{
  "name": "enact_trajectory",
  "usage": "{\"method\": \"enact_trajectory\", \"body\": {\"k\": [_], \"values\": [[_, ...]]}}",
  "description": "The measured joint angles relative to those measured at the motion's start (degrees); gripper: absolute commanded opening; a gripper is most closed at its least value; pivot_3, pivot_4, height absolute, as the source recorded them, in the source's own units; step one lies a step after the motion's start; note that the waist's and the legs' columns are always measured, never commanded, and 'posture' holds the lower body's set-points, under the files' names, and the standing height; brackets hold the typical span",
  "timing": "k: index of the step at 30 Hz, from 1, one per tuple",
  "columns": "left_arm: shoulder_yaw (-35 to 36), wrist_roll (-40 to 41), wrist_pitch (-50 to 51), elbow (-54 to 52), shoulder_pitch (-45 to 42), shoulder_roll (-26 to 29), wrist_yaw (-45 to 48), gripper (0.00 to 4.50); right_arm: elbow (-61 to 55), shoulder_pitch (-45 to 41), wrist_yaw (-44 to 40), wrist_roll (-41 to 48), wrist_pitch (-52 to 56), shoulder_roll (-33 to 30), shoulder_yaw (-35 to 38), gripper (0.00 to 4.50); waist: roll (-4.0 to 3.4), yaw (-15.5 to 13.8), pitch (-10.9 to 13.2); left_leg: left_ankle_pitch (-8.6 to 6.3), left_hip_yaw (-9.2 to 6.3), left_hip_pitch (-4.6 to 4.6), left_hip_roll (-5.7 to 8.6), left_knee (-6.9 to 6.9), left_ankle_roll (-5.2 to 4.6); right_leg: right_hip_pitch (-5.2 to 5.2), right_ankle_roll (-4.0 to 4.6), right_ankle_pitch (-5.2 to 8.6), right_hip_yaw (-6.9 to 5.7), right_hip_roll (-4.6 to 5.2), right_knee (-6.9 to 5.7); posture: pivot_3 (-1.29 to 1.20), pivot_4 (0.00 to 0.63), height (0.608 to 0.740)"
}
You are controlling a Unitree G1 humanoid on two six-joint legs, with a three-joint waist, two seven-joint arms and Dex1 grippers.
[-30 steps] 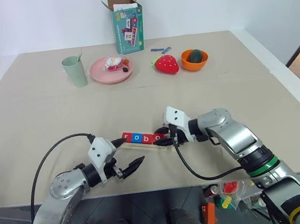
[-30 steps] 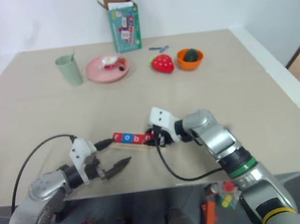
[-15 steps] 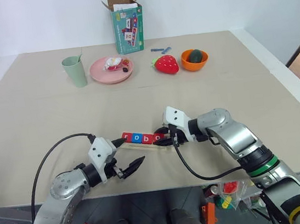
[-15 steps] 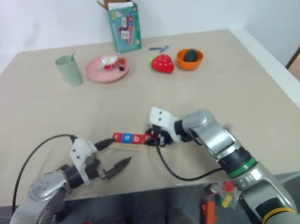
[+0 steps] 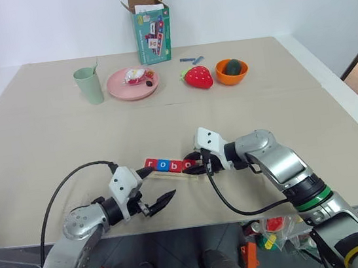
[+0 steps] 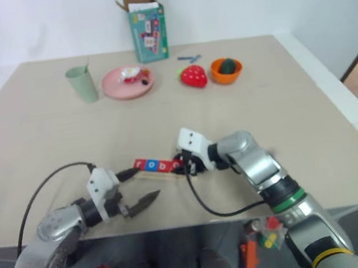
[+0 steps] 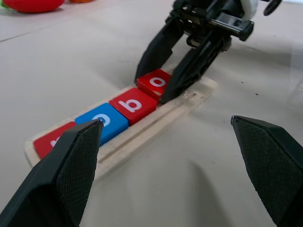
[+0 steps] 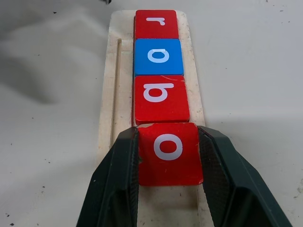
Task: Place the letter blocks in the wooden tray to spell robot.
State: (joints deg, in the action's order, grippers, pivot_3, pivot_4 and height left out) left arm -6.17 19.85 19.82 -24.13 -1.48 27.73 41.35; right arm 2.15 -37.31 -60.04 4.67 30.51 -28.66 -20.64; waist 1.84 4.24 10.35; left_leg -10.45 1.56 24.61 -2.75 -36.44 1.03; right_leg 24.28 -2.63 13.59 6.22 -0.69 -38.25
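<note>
Head camera: the wooden tray [image 5: 174, 171] lies near the front edge of the table [image 5: 262, 116], between the two arms. Red and blue letter blocks [image 5: 165, 166] sit in a row in its recess. The right gripper [image 5: 199, 163] is at the tray's right end, its fingers closed on the red "o" block [image 5: 190, 165]. The left gripper [image 5: 154, 187] is just beside the tray's left end, on its near side, with its fingers spread wide and nothing between them. At the far side of the table: green cup [image 5: 89, 85], pink plate [image 5: 133, 84], teal box [image 5: 152, 32], toy strawberry [image 5: 198, 77], orange bowl [image 5: 232, 71].

Left wrist camera: both of this gripper's black fingers [image 7: 75, 165] stand far apart, empty. Between them the tray runs diagonally, with a red block, a blue block [image 7: 101, 122], a red "b" block [image 7: 133, 104] and the red "o" block, which the other gripper's fingers pinch from two sides.

Right wrist camera: the row reads r [image 8: 156, 23], o, b, o along the tray. The last "o" block is held slightly raised above the recess, touching the "b" block, with one finger [image 8: 116, 184] against each of its side edges.
</note>
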Motion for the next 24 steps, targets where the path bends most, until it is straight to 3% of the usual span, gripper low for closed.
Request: {"method": "enact_trajectory", "body": {"k": [24], "values": [[-0.07, -0.49, 0.00, 0.00, 0.02, 0.14, 0.38, 4.50, -0.75, -0.42, 0.26, 1.13, 4.02, 1.18, 0.38, 1.21, 0.00, 0.04, 0.00, 0.00, 0.00, 0.01, -0.01, 0.00, 0.00, 0.01, 0.01, 0.00, -0.01, 0.00, 0.00, 0.00, 0.150, 0.740]]}}
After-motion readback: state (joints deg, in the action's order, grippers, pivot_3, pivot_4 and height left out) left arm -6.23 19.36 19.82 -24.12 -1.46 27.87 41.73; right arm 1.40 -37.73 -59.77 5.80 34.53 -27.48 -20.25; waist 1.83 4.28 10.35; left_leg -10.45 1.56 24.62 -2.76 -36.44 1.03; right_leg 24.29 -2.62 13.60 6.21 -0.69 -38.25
